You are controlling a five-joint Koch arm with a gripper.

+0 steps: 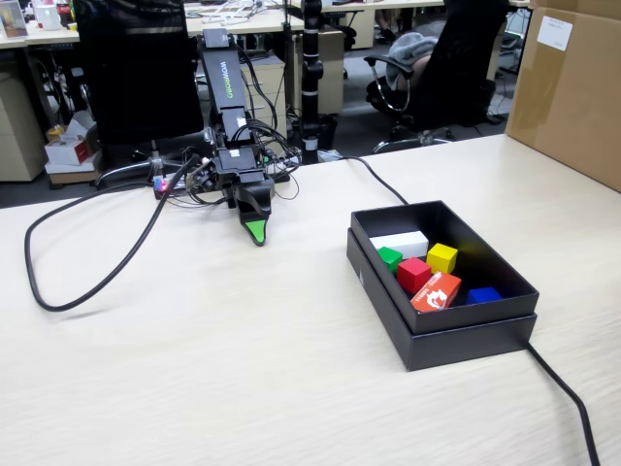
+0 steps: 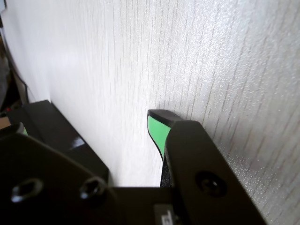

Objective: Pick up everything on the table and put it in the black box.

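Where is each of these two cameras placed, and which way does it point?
Fixed view: stands off the table's near edge, raised, looking across the table at the whole arm, the black box and office chairs behind.
Wrist view: rides on the arm, looking along the end effector onto bare tabletop; black jaw parts fill the lower frame.
Shared: the green-tipped end effector, its tip close over the table, and the wood grain.

One black box is seen on the table, well to the right of the gripper in the fixed view. Inside it are counted one red cube, one green cube, one yellow cube, one blue cube, one white block and one orange-red carton.
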